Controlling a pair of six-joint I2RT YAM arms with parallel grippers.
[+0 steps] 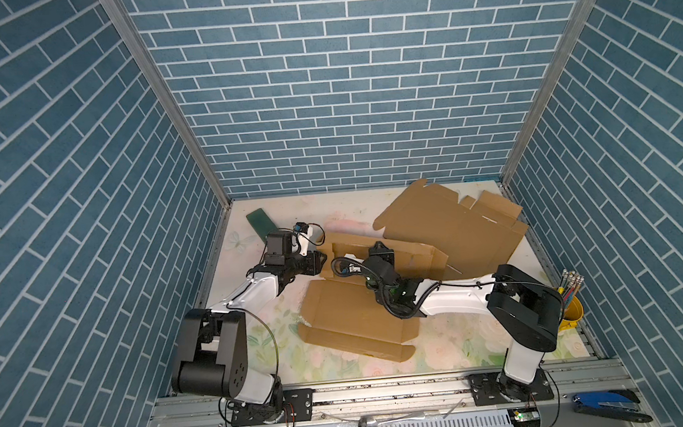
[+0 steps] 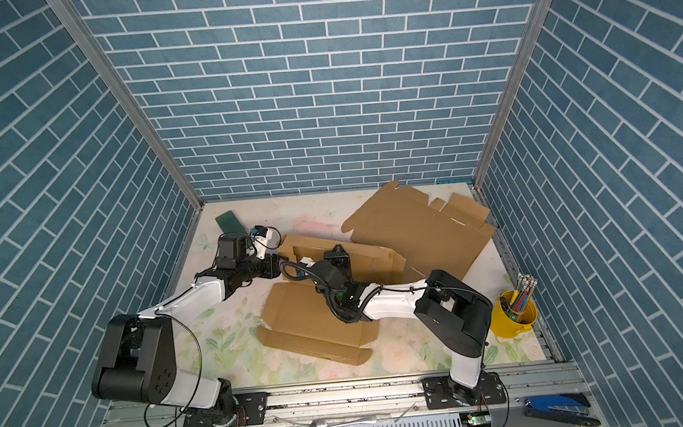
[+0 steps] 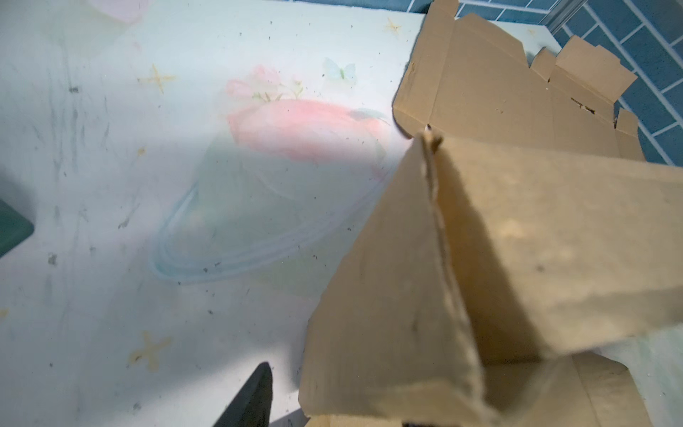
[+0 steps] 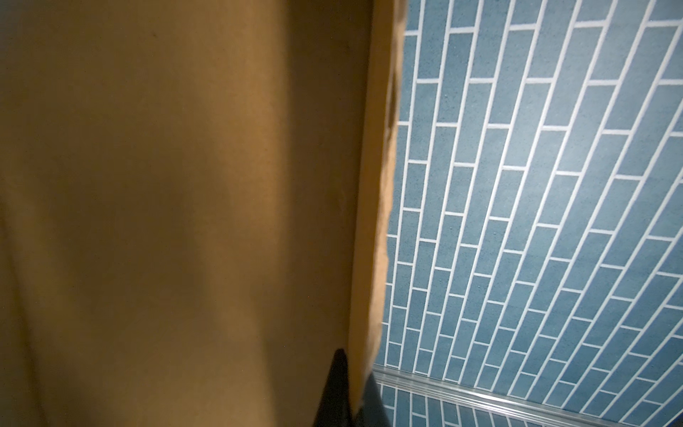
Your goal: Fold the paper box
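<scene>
**Obs. A:** Where does the task's thing lie?

**Obs. B:** The partly folded brown cardboard box point(image 1: 347, 310) sits mid-table on the floral-print table point(image 1: 467, 350). Its wide panel lies flat toward the front and its long wall point(image 1: 406, 259) is raised behind. A second, flat brown cardboard blank point(image 1: 453, 226) lies just behind it, toward the right, with neither arm on it.

**Obs. A:** Grippers?

**Obs. B:** The right gripper point(image 1: 379, 247) reaches over the flat panel. Its wrist view shows two dark fingers point(image 4: 334, 384) closed tight, with the wall's edge pinched between them. The left gripper point(image 1: 322, 262) stands at the wall's left end with its jaws apart. One finger point(image 3: 253, 395) shows clear of the end flap point(image 3: 380, 295), with bare table between. The other finger is hidden behind the cardboard.

**Obs. A:** Step in hand?

**Obs. B:** By judgement, the side-wall stage. The right arm holds the long wall upright while the left lines up on the end flap. The task looks early to middle, since the front panel is not yet raised.

**Obs. A:** What does the next move call for?

**Obs. B:** Likely the left jaws take or push the flap round its crease, square to the wall, while the right grip holds firm. The corner crease looks frayed, so it needs gentle force, or the flap may tear or the box may slide.
</scene>
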